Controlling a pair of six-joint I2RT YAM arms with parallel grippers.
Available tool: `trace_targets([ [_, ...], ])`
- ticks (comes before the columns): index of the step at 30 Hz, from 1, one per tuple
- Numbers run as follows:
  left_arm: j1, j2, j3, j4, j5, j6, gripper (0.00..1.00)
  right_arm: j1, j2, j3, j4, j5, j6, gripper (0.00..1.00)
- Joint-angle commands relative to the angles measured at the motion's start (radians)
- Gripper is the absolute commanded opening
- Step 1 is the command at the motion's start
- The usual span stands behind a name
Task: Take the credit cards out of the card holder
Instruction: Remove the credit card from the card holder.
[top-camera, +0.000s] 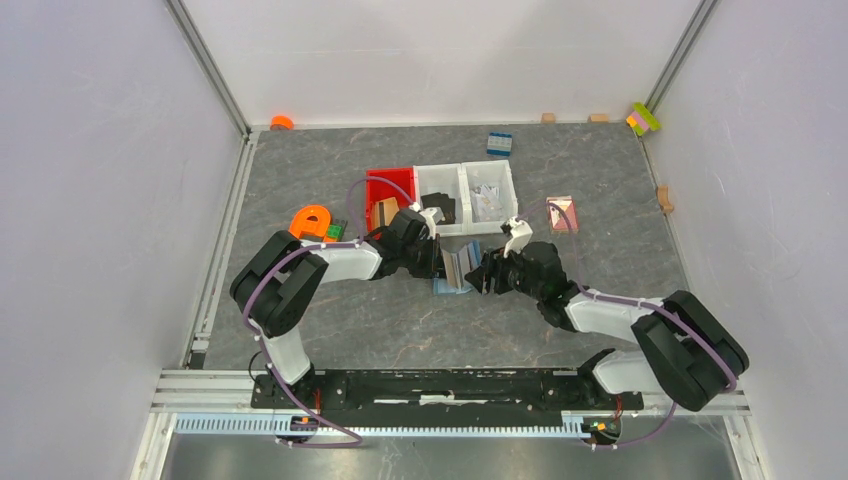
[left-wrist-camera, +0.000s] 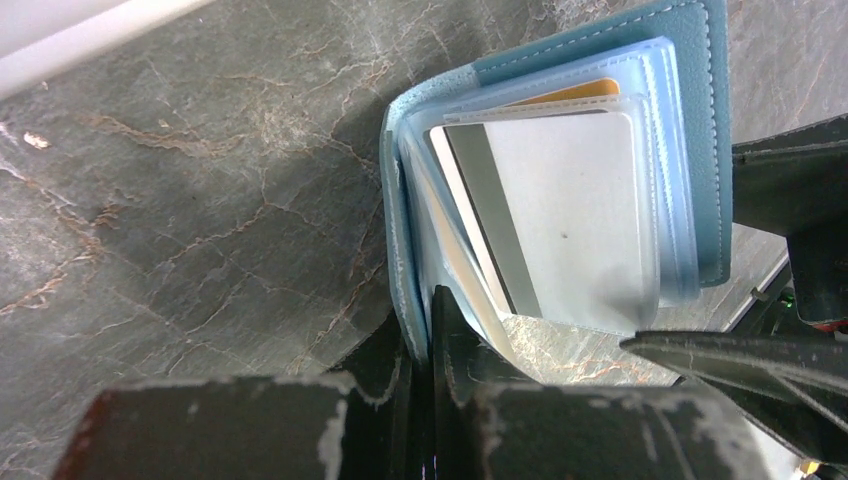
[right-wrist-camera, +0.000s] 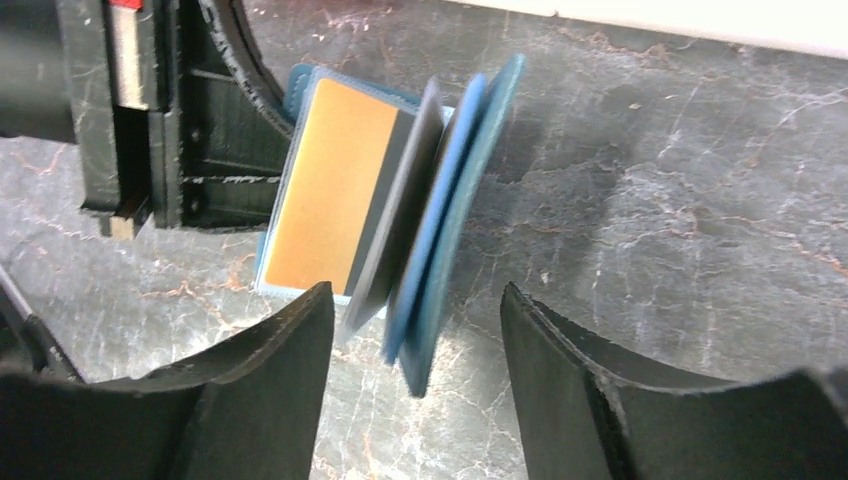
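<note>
- The wallet (top-camera: 457, 270) stands open on edge on the grey table (top-camera: 600, 170), its leaves fanned, between the two claws.
- The cards (right-wrist-camera: 330, 190) sit in its clear sleeves. The right wrist view shows a gold card with a dark stripe, and just beside it a dark card (right-wrist-camera: 400, 210) edge-on. The left wrist view shows a pale grey card (left-wrist-camera: 570, 210) with a gold edge behind it.
- None of the cards in view has left its sleeve. The dark one looks blurred, so I cannot tell whether it is partly out.
- The left claw (left-wrist-camera: 430, 320) is on the wallet's left side and pinches the blue cover near the fold, holding it upright.
- The right claw (right-wrist-camera: 415, 310) is on the wallet's right side with its fingers spread. The dark card and the blue leaves lie in the gap, and neither finger appears to touch them.
- My judgement is that the task is at an early stage: the wallet is held steady and open, and every card is yet to be pulled out.
- Just beyond the wallet is a row of bins (top-camera: 465, 180), one red and two white. I cannot tell what is in them.
- Well beyond the wallet, near the back wall, lies a blue brick (top-camera: 499, 143).
</note>
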Motion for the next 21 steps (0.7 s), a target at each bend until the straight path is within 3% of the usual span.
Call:
trace_targets([
  [1,-0.008,-0.017,0.018,-0.030,-0.007,0.054,0.02,-0.003,-0.043,-0.042,0.136,-0.071,0.002,0.69],
  [4,-0.010,-0.017,0.019,-0.030,-0.004,0.054,0.02,-0.005,-0.067,-0.054,0.137,-0.053,0.003,0.71],
  [9,-0.017,-0.018,0.015,-0.008,0.018,0.055,0.02,-0.007,-0.042,-0.035,0.117,-0.062,-0.001,0.65],
  [15,-0.021,-0.018,0.013,0.008,0.041,0.052,0.02,-0.007,0.045,0.016,0.063,-0.085,-0.004,0.45],
  [21,-0.021,-0.058,-0.009,0.033,0.053,0.046,0.04,-0.008,0.043,0.040,-0.022,-0.004,-0.012,0.26],
])
